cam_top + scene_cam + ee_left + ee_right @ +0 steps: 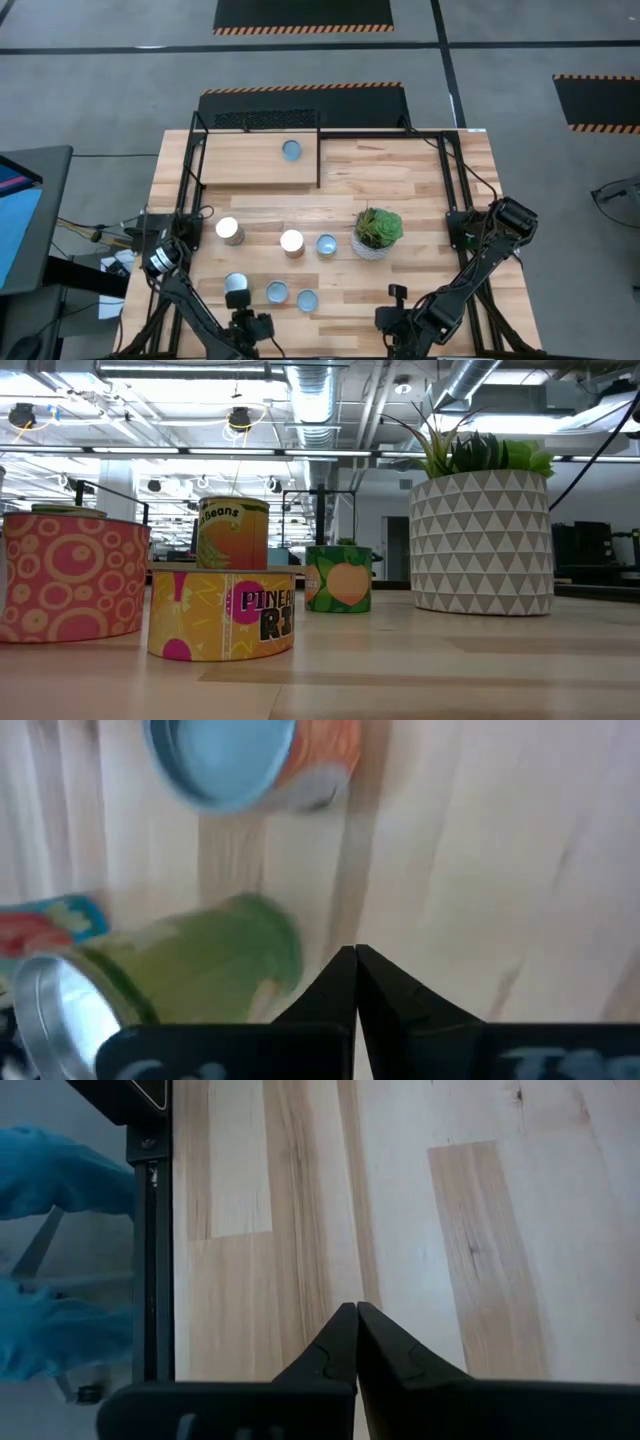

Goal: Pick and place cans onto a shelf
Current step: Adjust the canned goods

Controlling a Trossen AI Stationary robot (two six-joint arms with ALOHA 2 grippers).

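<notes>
Progress, judged from the high view: 1 can [291,150] already sits on the shelf [230,165], upper left-centre of the frame, near the shelf's right end. 6 more to go, all on the table [440,200].

Left to right across the lower half of the high view: silver-top can [229,230] at mid-left; another silver-top can [237,288] lower down, close to the left arm; pale-blue-top can [276,292] beside it; bright-top can [291,242] at centre; blue-top can [306,299] near the bottom edge; blue-top can [326,244] just left of the potted plant [377,232]. Plant stays put, not part of the job. So approx. one-seventh done, I'd say.

Arms: both folded back at the bottom edge of the high view. Left gripper [356,970] is low over the boards; its wrist view shows the fingers pressed tip to tip w/ nothing between them. A green-label can and an orange one w/ a blue top lie just ahead of it, not touched. Right gripper [356,1328], bottom right of centre in the high view, is likewise pinched closed and empty over bare wood near the table's black frame; something blue shows past the edge, can't tell what.

Low view: cans and plant pot only, no gripper in sight. Next pick looks like the left arm's, given the cans beside it.
</notes>
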